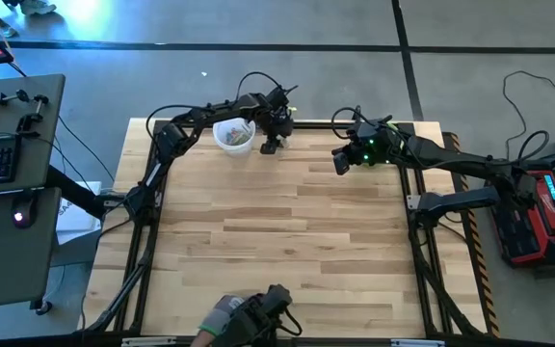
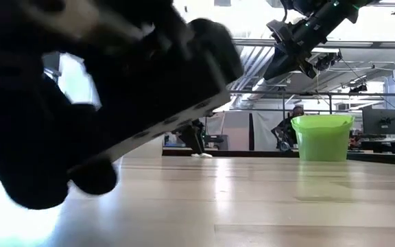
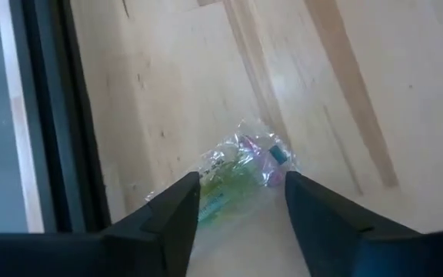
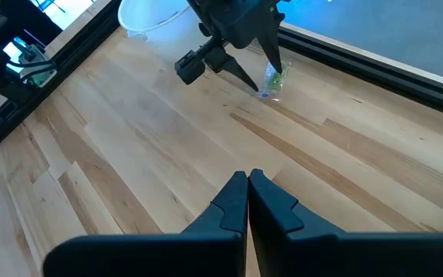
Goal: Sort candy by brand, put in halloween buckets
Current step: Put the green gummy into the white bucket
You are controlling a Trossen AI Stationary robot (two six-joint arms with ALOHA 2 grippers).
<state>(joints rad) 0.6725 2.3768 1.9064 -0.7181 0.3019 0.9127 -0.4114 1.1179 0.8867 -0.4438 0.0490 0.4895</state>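
Left end effector (image 3: 241, 204) is down at the table (image 1: 287, 241), fingers half open and closing either side of a clear-wrapped green candy (image 3: 241, 165). Pads not touching the wrapper as far as I can tell, so nothing is gripped yet. The candy lies flat on the wood, just beside the white bucket (image 1: 233, 134), at the far edge near the frame rail (image 3: 60, 115).

Risks, my read:
- Wrapper is crinkly and slack. Fingers may pinch film only and the sweet slides out on lift.
- Candy sits flat, so fingertips must nearly scrape the wood. Too high means a miss, too low means a jam on the table.
- An off-centre close could flick it toward the rail and off the edge.
- White bucket is light and near the arm. A wrist swing could tip it; it already holds some candy.

Right end effector (image 4: 248, 201) hangs above the table, well to the right of the white bucket, fingers pressed together, empty, waiting. Green bucket (image 2: 322, 136) shows in the low view only, under the right arm. A dark unit (image 1: 263, 313) sits at the near edge, far from the white bucket, and blocks much of the low view. Nothing stands between candy and white bucket.
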